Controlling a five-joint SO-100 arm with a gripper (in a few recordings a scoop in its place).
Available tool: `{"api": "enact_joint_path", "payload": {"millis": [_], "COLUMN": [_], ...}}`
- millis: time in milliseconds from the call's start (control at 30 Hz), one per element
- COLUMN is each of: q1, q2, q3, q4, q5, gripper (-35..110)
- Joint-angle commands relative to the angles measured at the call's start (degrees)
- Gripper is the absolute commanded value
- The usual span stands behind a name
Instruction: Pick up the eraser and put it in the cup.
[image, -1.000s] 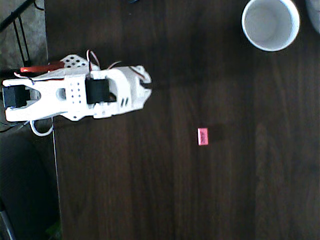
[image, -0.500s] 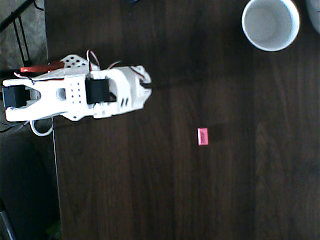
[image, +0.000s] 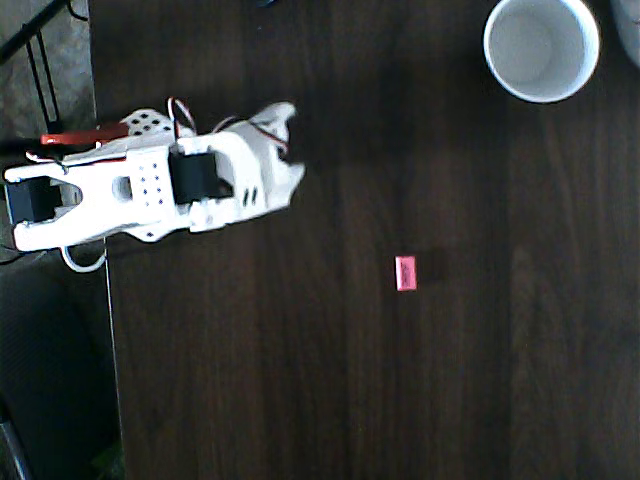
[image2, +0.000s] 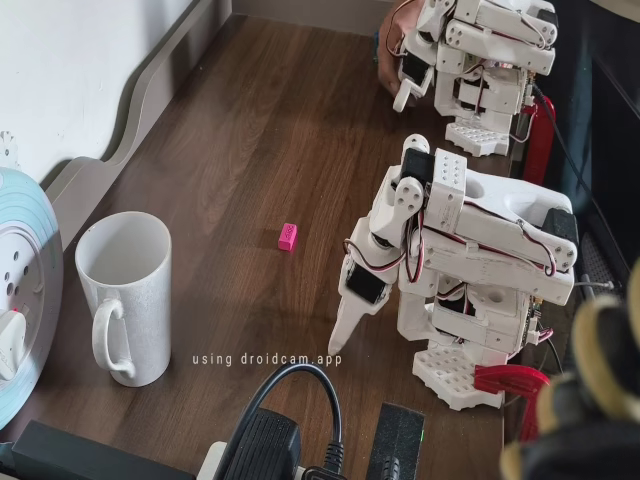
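Pinching the eraser (image: 405, 273), mid-table, across its narrow sides should suit you: it looks light and grippy. Gripper (image2: 342, 318) fingers look open, empty.

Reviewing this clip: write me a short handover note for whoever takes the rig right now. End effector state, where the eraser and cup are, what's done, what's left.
End effector: holds nothing, points down at the table near the arm's base; looks open.
Eraser: lies flat on the dark wooden table, untouched, well apart from the end effector.
Cup: upright and apparently empty, at the table's far edge from the arm, beyond the eraser in the overhead view.
Done: nothing yet.
Left: reach the eraser, grasp it, carry it over the cup, release.
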Motion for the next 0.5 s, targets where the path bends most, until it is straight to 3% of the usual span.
{"api": "enact_joint_path", "payload": {"millis": [0,133,333,467], "q1": [2.3,10.3,9.7,8.8], "q2": [1.0,1.1,0.2,-8.4], "q3": [1.1,-1.5,-13.3,-20.2], "q4": [4.0,4.7,14.2,14.1], "q5": [-10.8,-12.8,-3.5,3.6], "gripper": [0,0,0,1]}}
